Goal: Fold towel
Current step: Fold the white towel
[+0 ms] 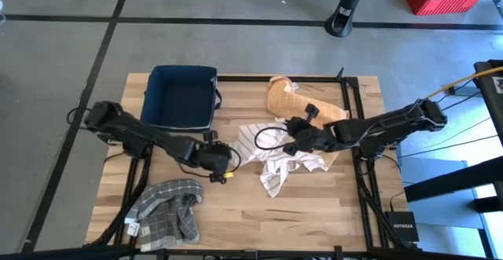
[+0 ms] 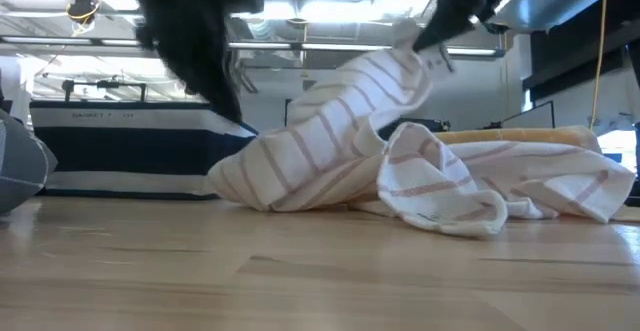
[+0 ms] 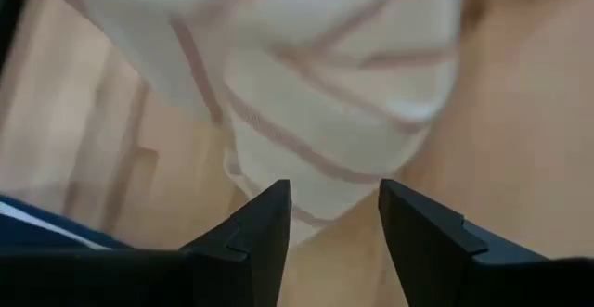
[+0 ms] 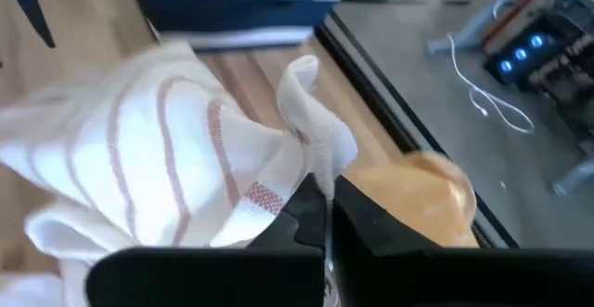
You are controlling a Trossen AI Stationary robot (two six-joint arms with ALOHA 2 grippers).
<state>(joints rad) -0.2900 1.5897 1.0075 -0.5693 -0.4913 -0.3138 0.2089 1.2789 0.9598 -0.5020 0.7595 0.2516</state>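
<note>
my right gripper is pinched tight on a fold of the striped towel, lifting that bit off the wooden table; rest of towel lies crumpled mid-table, between my two arms. my left gripper has jaws spread, just beside the towel's left edge, nothing between them. tan cloth behind the towel, touching it. dark blue bin at the back left. grey checked towel bunched at the front left corner, well apart from the striped one.
</note>
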